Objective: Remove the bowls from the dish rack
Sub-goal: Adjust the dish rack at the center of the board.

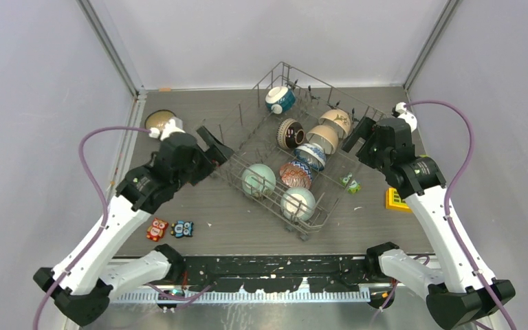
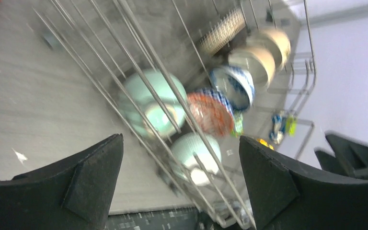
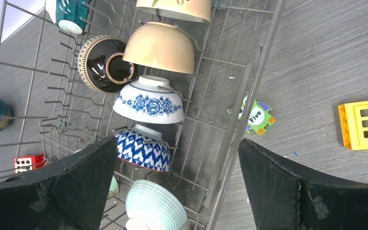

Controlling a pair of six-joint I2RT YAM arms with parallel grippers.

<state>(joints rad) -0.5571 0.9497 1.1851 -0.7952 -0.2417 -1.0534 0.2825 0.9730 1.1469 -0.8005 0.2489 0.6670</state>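
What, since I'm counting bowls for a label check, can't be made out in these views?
Left wrist view: motion blur smears the orange patterned bowl and its neighbours.
Right wrist view: the top edge cuts off the teal bowl; the bottom edge cuts the ribbed pale green bowl.
Top view: the left arm covers part of the brown bowl.

Red owl [image 1: 157, 229]: stood beside blue owl [image 1: 182, 228] — both on grey table [image 1: 261, 230].
Yellow block [image 1: 397, 199]: lay flat, right side.
Puzzle piece [image 3: 255, 116]: read "Five".

The bowls [image 3: 148, 103] look glazed and glossy, the dish rack [image 3: 228, 134] bare metal wire (table [image 3: 316, 57] matt, wood-grained).
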